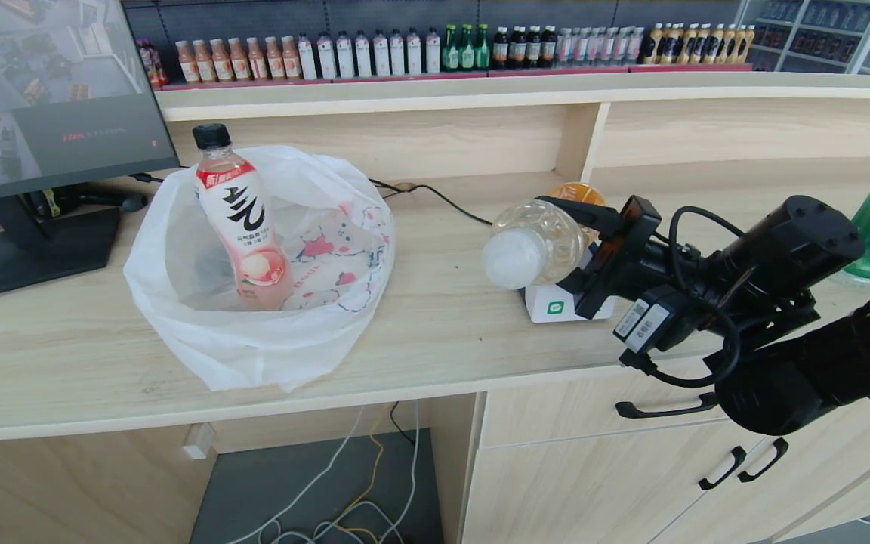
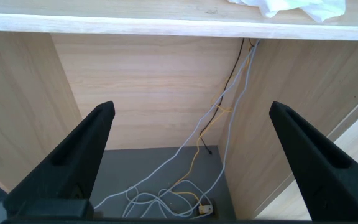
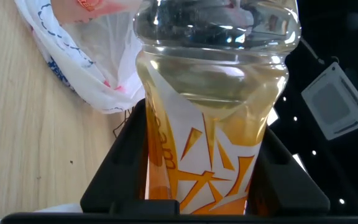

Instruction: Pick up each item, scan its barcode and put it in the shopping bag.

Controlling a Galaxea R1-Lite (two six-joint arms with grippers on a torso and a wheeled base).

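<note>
The left claw [image 2: 191, 106] is spread wide, its two black fingers [image 2: 73, 162] well apart, under the pale wooden bench [image 2: 135, 25]. At twelve o'clock ahead is a wood panel [image 2: 148, 87]. White, yellow and black cables [image 2: 229, 112] hang to the dark floor [image 2: 160, 168]. A crumpled edge of the white shopping bag [image 2: 291, 7] rests on the bench.

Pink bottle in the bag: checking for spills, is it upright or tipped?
Upright but leaning: the pink bottle stands in the shopping bag, cap up, top tilted left.
</note>
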